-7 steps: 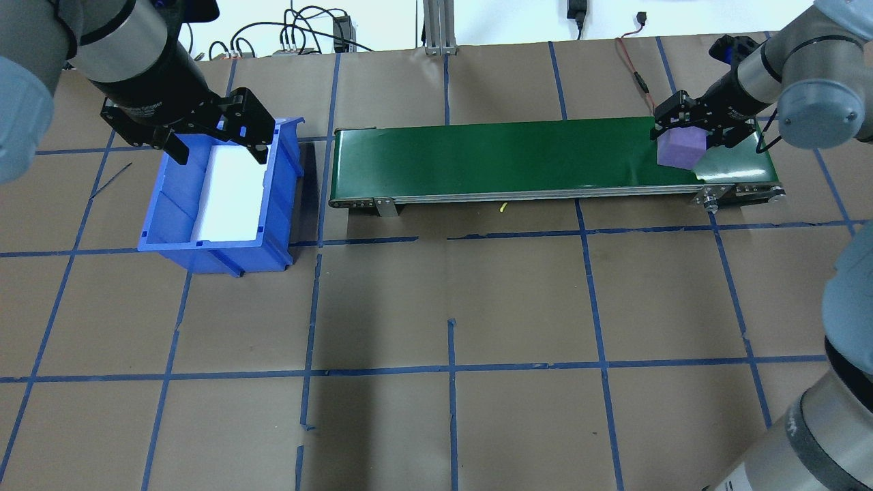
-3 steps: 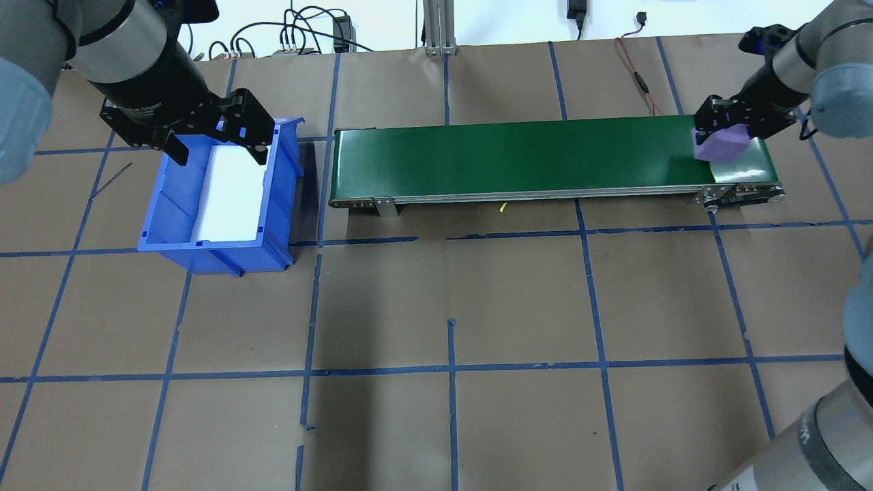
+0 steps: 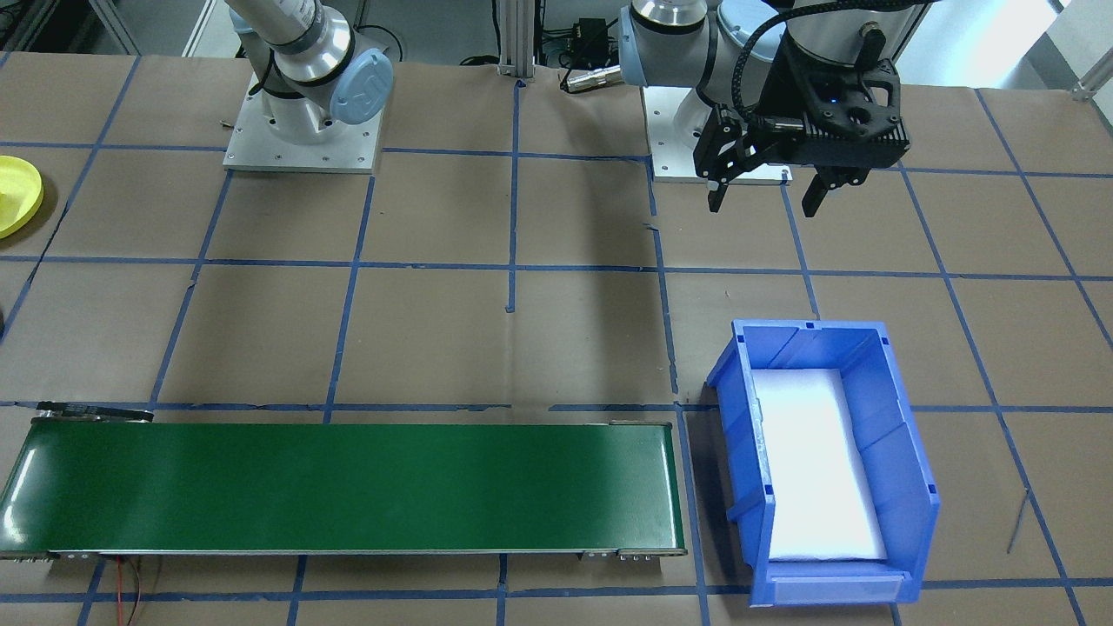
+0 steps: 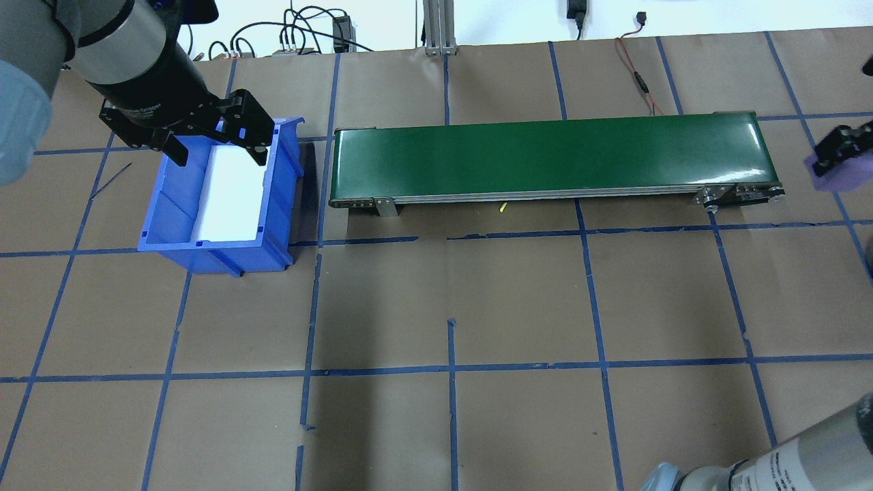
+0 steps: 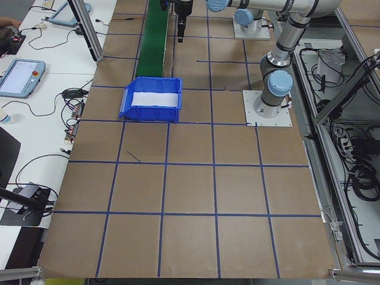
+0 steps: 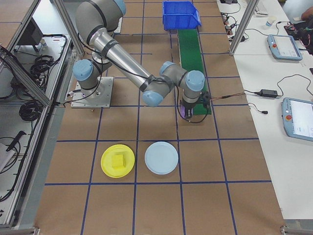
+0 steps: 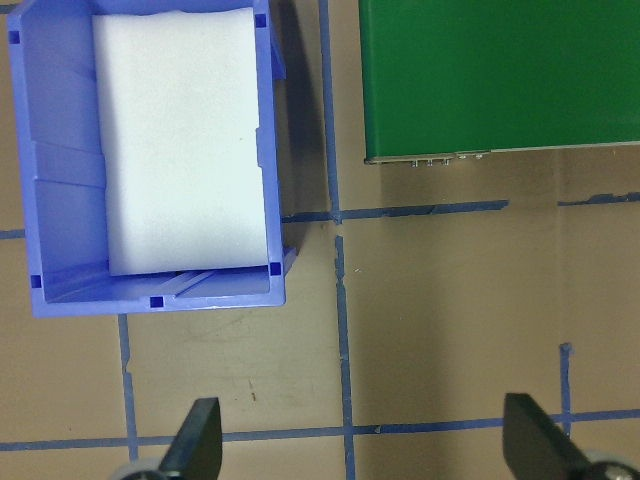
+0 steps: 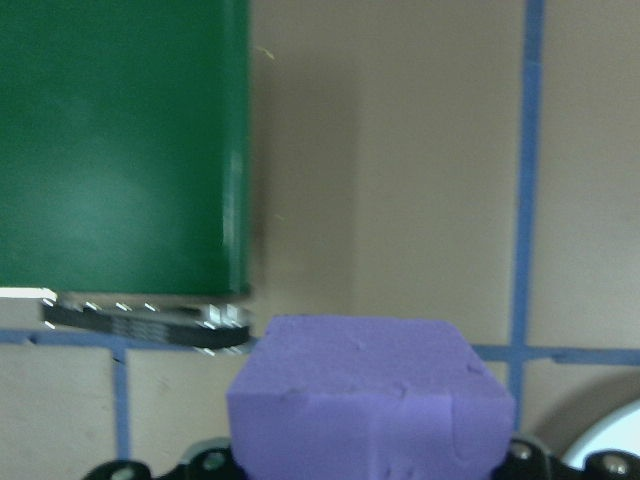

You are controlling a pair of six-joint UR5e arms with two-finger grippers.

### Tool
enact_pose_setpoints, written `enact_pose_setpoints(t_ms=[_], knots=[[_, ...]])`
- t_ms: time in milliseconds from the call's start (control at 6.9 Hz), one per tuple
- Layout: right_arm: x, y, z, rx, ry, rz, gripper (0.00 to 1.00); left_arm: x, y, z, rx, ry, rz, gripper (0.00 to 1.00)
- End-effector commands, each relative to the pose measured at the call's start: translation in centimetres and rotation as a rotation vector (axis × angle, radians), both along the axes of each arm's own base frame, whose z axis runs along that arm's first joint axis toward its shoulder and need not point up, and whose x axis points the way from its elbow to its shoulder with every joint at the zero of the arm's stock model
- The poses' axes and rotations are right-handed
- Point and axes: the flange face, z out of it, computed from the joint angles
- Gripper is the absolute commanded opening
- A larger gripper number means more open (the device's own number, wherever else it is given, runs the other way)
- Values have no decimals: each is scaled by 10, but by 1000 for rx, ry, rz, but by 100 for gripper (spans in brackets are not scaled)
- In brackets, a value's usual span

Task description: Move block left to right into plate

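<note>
The purple block (image 4: 833, 174) has been carried clear of the green conveyor belt (image 4: 545, 157) within the last second: a moment ago it was held over the belt's right end, and now it is seen at the right edge of the overhead view, past the belt's end rollers, clamped in the right gripper (image 4: 837, 146). The lift-off stage is therefore judged finished and the transfer toward the light-blue plate (image 6: 117, 160) is under way. In the right wrist view the block (image 8: 370, 395) is held between the fingers, with the belt end behind and to the left of the gripper and a pale rim showing at the lower right corner. In the right side view the right arm is stretched out, with its wrist pointing down beside the belt end; the yellow plate, which already carries a yellow block (image 6: 118, 159), lies well apart from the gripper, with a light-blue plate (image 6: 161, 157) nearer to it. The left gripper (image 4: 213, 144) has not moved; it hangs over the floor beside the blue bin (image 4: 218, 198) with its fingers spread and nothing between them.
</note>
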Motion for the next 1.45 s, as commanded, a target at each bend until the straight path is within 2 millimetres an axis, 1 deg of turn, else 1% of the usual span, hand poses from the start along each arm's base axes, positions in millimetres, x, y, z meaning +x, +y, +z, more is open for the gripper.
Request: enact_pose_setpoints(t_ms=[0,145,290,435,580,870,1015,1160,1305], knots=[[-111,71,-17,13,10,62,46,1,0,0,-1,0,0,100],[-147,96,-38,33,19,84,46,1,0,-1,2,1,2,100],[-163,96,-47,-3,66,100,52,1,0,-1,0,0,0,100],[-160,97,-55,3,56,100,77,1,0,-1,0,0,0,100],[-159,98,-56,5,54,100,92,1,0,-1,0,0,0,100],[-160,97,-42,-6,75,91,95,1,0,-1,0,0,0,100],[-157,99,-22,-22,100,81,96,1,1,0,-1,0,0,100],[-146,102,21,-53,148,69,96,1,1,0,-1,0,0,100],[-111,94,62,-60,156,89,96,0,1,-1,0,0,-1,100]])
